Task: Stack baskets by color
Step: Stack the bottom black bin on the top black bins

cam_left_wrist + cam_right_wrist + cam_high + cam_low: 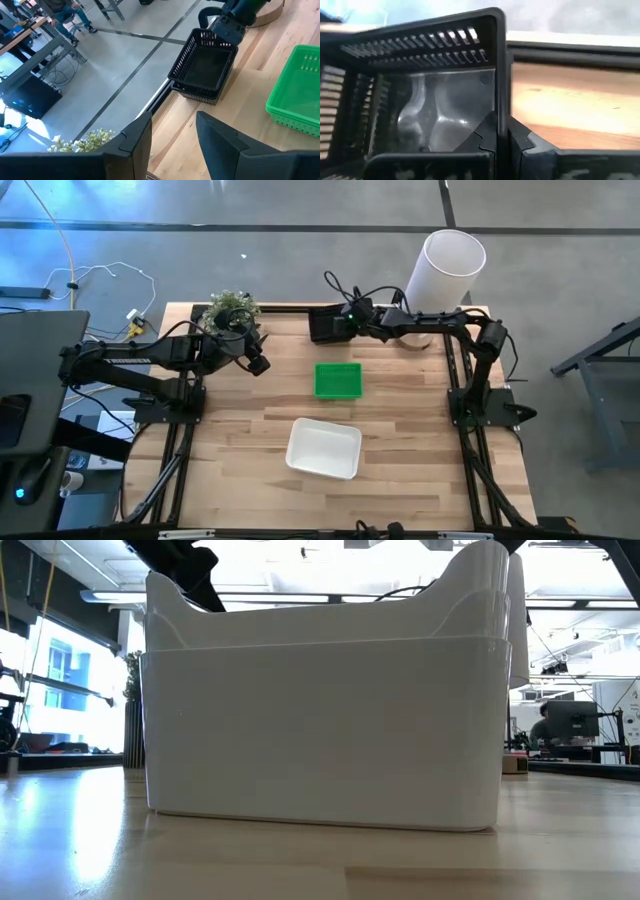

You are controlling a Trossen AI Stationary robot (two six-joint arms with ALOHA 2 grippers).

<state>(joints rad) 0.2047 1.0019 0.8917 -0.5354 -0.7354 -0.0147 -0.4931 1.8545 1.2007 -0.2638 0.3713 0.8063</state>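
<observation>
The white baskets (323, 448) lie near the desk (240, 450) front, long axis across the desk, slightly skewed. The green basket (338, 379) sits mid-desk, long axis likewise crosswise. The black baskets (326, 323) rest at the back edge, wall clenched by the right claw (347, 321). The left claw (262, 364) hovers released near the plant (232, 308).
</observation>
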